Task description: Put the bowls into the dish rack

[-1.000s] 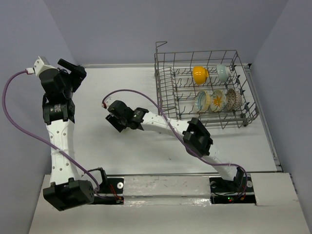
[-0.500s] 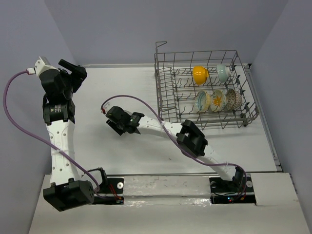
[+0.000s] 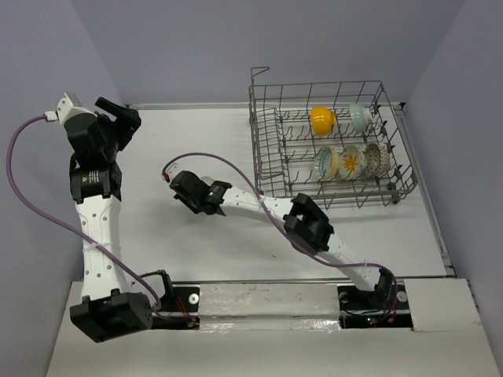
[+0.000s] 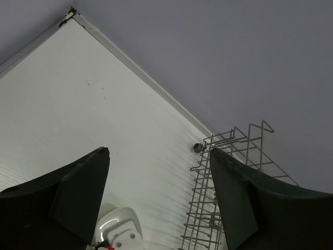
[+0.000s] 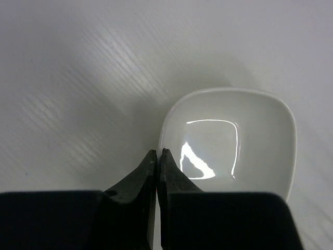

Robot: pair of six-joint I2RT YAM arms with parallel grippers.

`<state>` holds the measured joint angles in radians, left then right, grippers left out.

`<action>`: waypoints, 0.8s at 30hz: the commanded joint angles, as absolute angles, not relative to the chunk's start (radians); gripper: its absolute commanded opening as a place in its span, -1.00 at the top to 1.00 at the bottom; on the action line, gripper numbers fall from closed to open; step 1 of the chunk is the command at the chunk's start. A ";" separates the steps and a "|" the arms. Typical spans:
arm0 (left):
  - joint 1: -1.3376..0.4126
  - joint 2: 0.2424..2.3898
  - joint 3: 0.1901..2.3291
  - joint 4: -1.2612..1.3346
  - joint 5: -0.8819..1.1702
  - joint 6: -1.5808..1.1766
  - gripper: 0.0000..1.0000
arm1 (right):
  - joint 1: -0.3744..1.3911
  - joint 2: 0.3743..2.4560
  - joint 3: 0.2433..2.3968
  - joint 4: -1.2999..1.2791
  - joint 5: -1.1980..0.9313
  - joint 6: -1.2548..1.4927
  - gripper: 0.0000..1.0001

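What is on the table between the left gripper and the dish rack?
Nothing. In the top view the table is bare from the left gripper to the dish rack. The right gripper is nearer the bases, off that line.

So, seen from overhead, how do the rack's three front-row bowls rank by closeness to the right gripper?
1. Left-hand bowl, nearest the right gripper.
2. Middle bowl, beside it.
3. Right-hand bowl, by the dish rack right wall.

a white table (image 3: pixel 196 259) with fine ribbed lines sits between plain lilac-grey walls (image 3: pixel 236 47). a thin metal strip (image 3: pixel 189 104) runs along its far edge, and a small round stud (image 4: pixel 197 147) sits beside the dish rack.
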<state>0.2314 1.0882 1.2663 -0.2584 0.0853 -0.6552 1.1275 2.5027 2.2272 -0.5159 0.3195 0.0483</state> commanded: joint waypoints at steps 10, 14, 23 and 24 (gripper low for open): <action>0.239 1.048 1.241 -0.196 0.097 -0.653 -0.72 | 1.125 2.007 2.329 -0.519 0.156 0.063 0.98; 0.238 1.046 1.227 -0.187 0.107 -0.655 -0.73 | 1.048 1.778 2.154 -0.387 0.193 0.083 0.98; 0.239 1.051 1.195 -0.143 0.147 -0.661 -0.73 | 0.616 1.457 1.743 -0.098 -0.033 0.339 0.98; 0.239 1.051 1.189 -0.138 0.152 -0.664 -0.73 | 0.538 1.451 1.692 -0.075 -0.079 0.397 0.98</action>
<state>0.2314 1.0756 1.2053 -0.2123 0.1097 -0.6594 0.6262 1.3849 1.8381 -0.1658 0.1257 0.2375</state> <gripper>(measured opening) 0.862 0.050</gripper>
